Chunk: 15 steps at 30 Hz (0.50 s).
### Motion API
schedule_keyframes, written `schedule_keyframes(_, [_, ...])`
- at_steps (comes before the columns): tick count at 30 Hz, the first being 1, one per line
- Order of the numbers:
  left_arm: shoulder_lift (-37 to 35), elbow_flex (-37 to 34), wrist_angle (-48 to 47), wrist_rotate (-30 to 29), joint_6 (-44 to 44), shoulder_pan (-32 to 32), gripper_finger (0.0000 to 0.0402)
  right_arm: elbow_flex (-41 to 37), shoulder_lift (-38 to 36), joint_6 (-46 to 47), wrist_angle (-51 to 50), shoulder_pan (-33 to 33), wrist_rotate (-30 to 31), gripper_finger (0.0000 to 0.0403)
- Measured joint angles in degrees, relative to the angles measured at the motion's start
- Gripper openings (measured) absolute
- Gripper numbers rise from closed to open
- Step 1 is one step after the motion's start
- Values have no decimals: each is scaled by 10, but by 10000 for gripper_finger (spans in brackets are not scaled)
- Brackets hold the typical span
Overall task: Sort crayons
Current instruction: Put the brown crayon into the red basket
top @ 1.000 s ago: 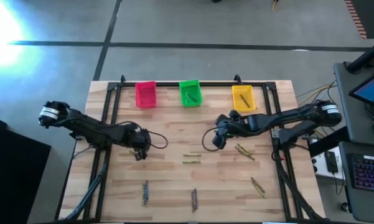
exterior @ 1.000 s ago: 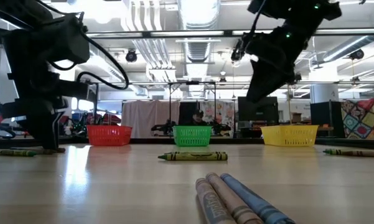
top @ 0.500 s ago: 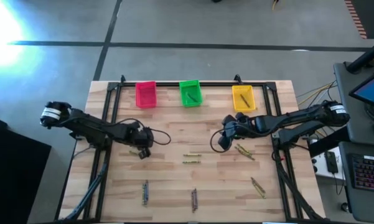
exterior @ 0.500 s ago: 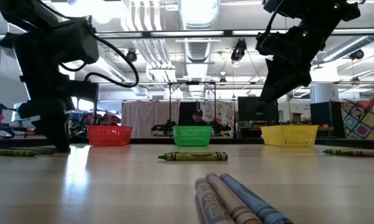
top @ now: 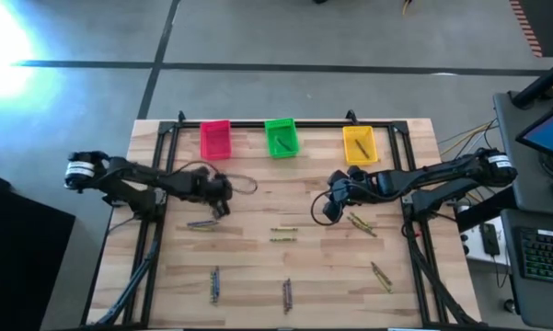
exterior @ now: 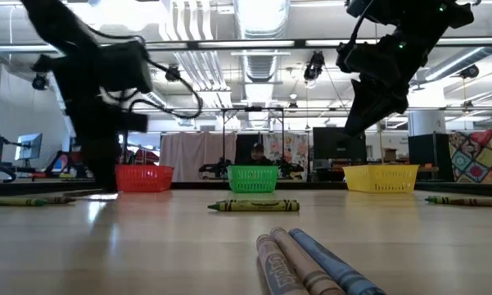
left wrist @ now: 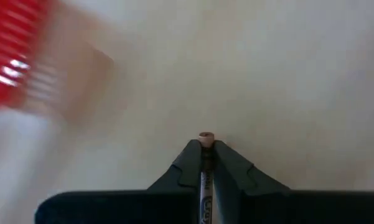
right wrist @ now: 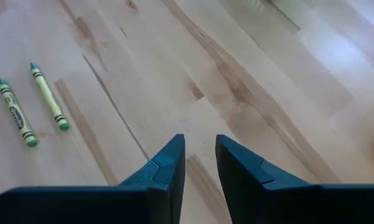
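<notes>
Only L wrist cam shows left gripper (left wrist: 205, 149) pinching a crayon (left wrist: 205, 138); right gripper (right wrist: 199, 155) slightly spread, empty.

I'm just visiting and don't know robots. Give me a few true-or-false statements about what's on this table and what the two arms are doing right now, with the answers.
1. The left gripper is shut on a crayon. True.
2. The right gripper is holding a crayon. False: nothing sits between its fingers, which stand slightly apart above bare wood.
3. Three bins stand in a row at the table's far edge: a pink bin, a green bin and a yellow bin. True.
4. Every crayon is already in a bin. False: several lie loose on the table, among them two green crayons side by side.
5. The left gripper is at the yellow bin. False: it is near the pink bin.
</notes>
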Motion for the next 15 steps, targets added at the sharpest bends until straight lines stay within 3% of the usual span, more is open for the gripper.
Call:
schedule_keyframes(6, [-2,91,-4,-57,83,75,1,1,0,-29,36,0,49,71])
schedule_keyframes(10, [-2,150,5,-53,148,149,0,1,1,-38,77,-1,100,70])
schedule_keyframes(15, [4,192,35,-44,199,251,0,1,1,-57,90,-1,104,75])
